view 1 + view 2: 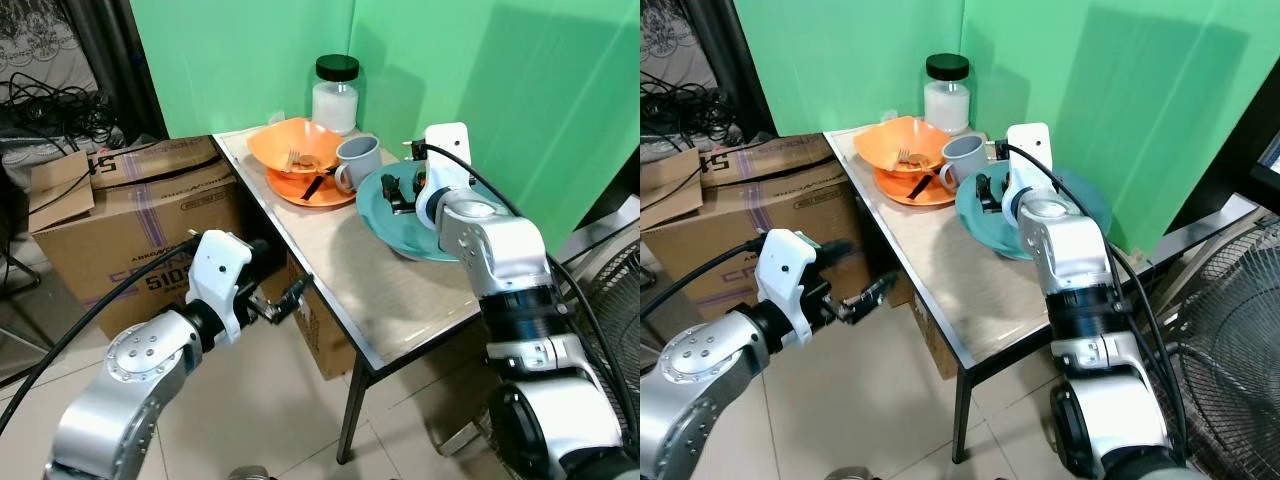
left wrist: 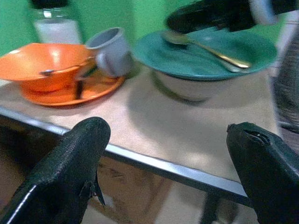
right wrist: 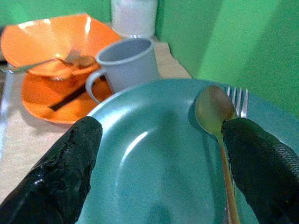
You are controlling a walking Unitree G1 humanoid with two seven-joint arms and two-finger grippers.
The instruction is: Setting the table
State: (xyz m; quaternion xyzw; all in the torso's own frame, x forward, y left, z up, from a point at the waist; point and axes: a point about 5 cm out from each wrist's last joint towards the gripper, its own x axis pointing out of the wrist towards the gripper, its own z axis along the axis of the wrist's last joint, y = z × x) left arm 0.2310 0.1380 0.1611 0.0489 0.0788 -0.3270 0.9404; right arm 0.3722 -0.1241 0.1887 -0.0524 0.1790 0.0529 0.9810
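Teal plate (image 3: 154,158), orange bowl (image 1: 296,145)

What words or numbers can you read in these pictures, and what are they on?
"510" in big print on the side of the cardboard box, partly cut off by the left arm.
Small print above it on the box: too blurred to read.
The jar, mug and dishes carry no readable text.

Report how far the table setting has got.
Done so far: little. The orange bowl sits stacked on the orange plate at the table's far corner, with the grey mug and jar crowded beside it.

In hand: the right pincer hovers open over the teal plate, where a spoon and fork lie.

Left: spreading everything out. The left pincer waits open, off the table's edge.
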